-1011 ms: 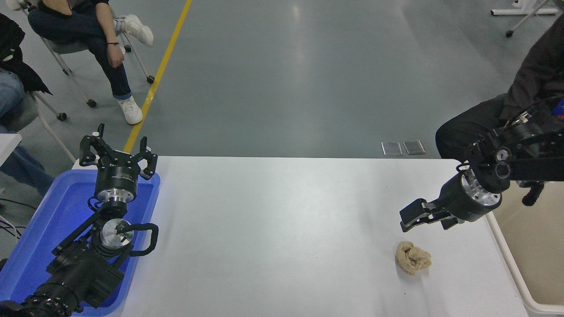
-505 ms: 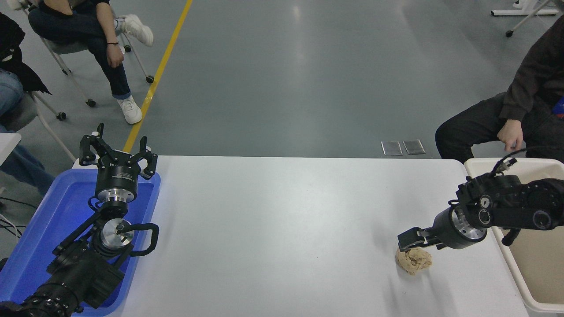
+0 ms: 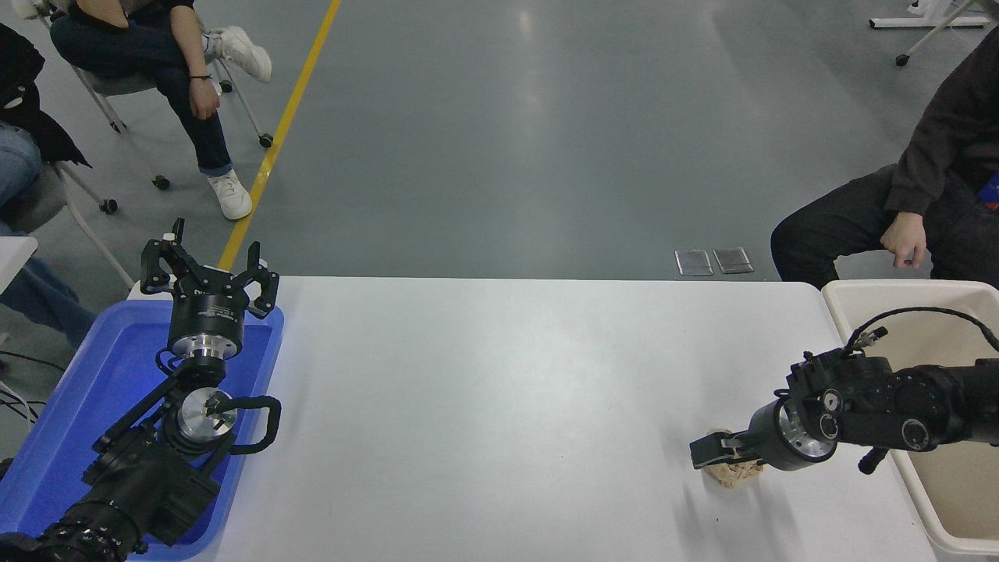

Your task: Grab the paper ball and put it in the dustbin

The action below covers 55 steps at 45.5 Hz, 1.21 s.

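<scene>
Tan, wrinkled paper shows just under the right gripper (image 3: 712, 454); the paper ball (image 3: 731, 471) lies on the white surface (image 3: 484, 406) near its right edge, directly beneath and touching the gripper, so the ball sits below the fingertips rather than ahead of them; it is lumpy with no clear long axis; whether the gripper has closed on it I cannot tell, since its body hides most of the wad. The right arm reaches in low from the right edge and is by far the nearer one; the left gripper (image 3: 209, 275) is parked well apart at the lower left, fingers spread wide, over the blue tray (image 3: 70, 406). The dustbin (image 3: 866, 290) stands just beside the surface's right edge, behind the working arm, so the carry looks short, back to the right and over the rim; nothing stands between ball and bin. A seated person (image 3: 929, 195) is near the bin's far side, a hand (image 3: 901, 238) resting apart from it.
</scene>
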Each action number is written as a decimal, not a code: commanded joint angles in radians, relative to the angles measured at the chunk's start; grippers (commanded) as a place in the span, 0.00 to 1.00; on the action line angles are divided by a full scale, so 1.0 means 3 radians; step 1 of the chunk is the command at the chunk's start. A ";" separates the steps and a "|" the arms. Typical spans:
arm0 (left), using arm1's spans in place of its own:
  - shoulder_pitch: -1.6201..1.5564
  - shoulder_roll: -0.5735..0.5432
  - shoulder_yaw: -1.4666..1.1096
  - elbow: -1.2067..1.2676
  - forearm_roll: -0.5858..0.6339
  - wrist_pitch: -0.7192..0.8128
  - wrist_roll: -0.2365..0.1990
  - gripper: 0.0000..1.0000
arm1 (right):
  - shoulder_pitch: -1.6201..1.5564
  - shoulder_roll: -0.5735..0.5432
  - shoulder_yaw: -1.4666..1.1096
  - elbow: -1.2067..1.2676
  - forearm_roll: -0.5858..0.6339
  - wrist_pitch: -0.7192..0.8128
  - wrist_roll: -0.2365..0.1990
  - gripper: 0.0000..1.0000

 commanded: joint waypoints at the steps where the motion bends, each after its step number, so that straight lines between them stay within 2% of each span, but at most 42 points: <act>1: 0.0000 0.0001 0.0000 0.0000 0.0000 0.0000 0.0000 0.99 | -0.0089 0.0069 0.0035 -0.0108 -0.0092 -0.0118 0.0004 0.59; 5: 0.0000 0.0001 0.0000 0.0000 0.0000 0.0000 0.0000 0.99 | -0.0089 0.0085 0.0035 -0.0139 -0.0133 -0.0133 0.0014 0.40; 6: 0.0000 0.0001 0.0000 0.0000 0.0000 0.0000 0.0000 0.99 | -0.0089 0.0085 0.0035 -0.0139 -0.0138 -0.0133 0.0014 0.33; 8: 0.0000 0.0001 0.0000 0.0000 0.0005 0.0000 0.0000 0.99 | -0.0089 0.0085 0.0030 -0.0144 -0.0138 -0.0133 0.0019 0.09; 9: 0.0000 0.0001 0.0000 0.0000 0.0000 0.0000 0.0000 0.99 | -0.0084 0.0085 0.0030 -0.0144 -0.0138 -0.0133 0.0024 0.03; 11: 0.0000 -0.0004 0.0000 0.0000 0.0000 0.0000 0.0000 0.99 | -0.0078 0.0085 0.0030 -0.0144 -0.0138 -0.0128 0.0049 0.00; 18: 0.0000 0.0001 0.0000 -0.0005 0.0000 0.0000 0.0000 0.99 | 0.0085 0.0023 -0.0021 -0.0083 -0.0138 -0.0087 0.0080 0.00; 21: 0.0000 0.0001 0.0000 0.0000 0.0005 0.0000 0.0000 0.99 | 0.0294 -0.0125 -0.0113 0.0029 -0.0148 -0.0026 0.0111 0.00; 34: 0.0000 0.0001 0.0000 0.0000 0.0005 0.0000 0.0005 0.99 | 0.1986 -0.0570 -0.0926 0.1062 -0.0046 0.0424 0.0147 0.00; 48: 0.0000 0.0001 0.0000 0.0000 0.0005 0.0000 0.0000 0.99 | 0.3750 -0.0504 -0.1698 0.1528 0.0322 0.1222 0.0203 0.00; 55: 0.0000 0.0001 0.0000 0.0000 0.0000 0.0000 0.0000 0.99 | 0.4048 -0.0458 -0.1841 0.1625 0.0404 0.1355 0.0203 0.00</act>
